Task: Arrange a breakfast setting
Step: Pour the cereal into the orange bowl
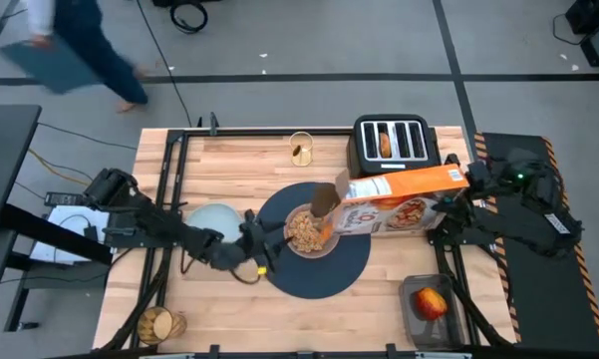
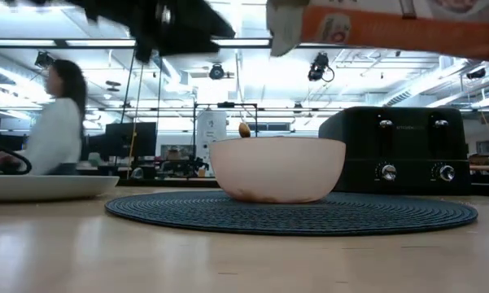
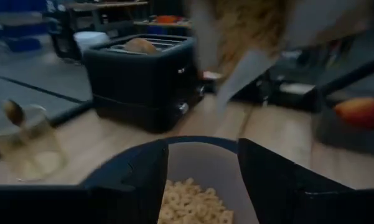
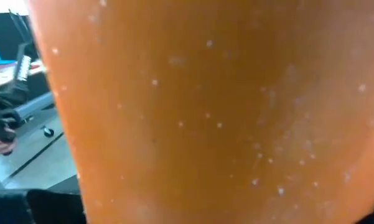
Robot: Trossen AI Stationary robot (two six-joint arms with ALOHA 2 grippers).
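Bowl (image 1: pixel 306 231) hovered over by empty left tool (image 1: pixel 266 242) (half-parted); right tool (image 1: pixel 456 194) clasps tipped cereal box (image 1: pixel 404 199).

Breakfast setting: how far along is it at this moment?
Done: the bowl sits on the navy placemat with cereal in it. In hand: the right pincer holds the tipped cereal box over the bowl while the left pincer hovers clear of the rim. Left: plate, tumbler and apple are off the mat.
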